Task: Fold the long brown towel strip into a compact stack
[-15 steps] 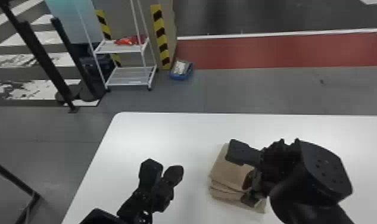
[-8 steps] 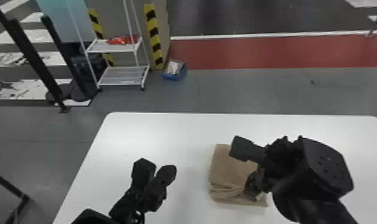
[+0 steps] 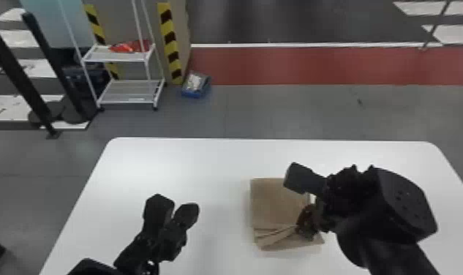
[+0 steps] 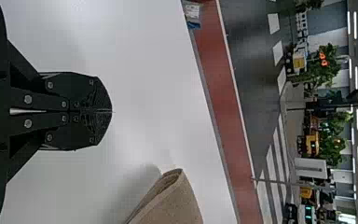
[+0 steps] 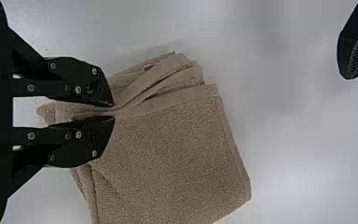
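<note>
- We see the brown towel (image 3: 278,201) on the white bench (image 3: 190,164), in the lower half of the frame, right of centre — it lies folded in layers, a squarish piece with loose strips fanned at its near edge.
- Our right claw (image 3: 307,223) comes in from the lower right and is clamped on the towel; in the right wrist view we see a gathered fold of the edge pinched between the fingers (image 5: 93,140), its end poking out behind the tips.
- Our left claw (image 3: 188,215) is at the lower left of centre, above the bench and well apart from the towel — its fingers are pressed together with nothing between them.
- At the upper left we see a white rack (image 3: 128,103) with red things (image 3: 130,46) on its upper shelf, and a blue box (image 3: 195,93) on the floor (image 3: 296,109) just beside it.
</note>
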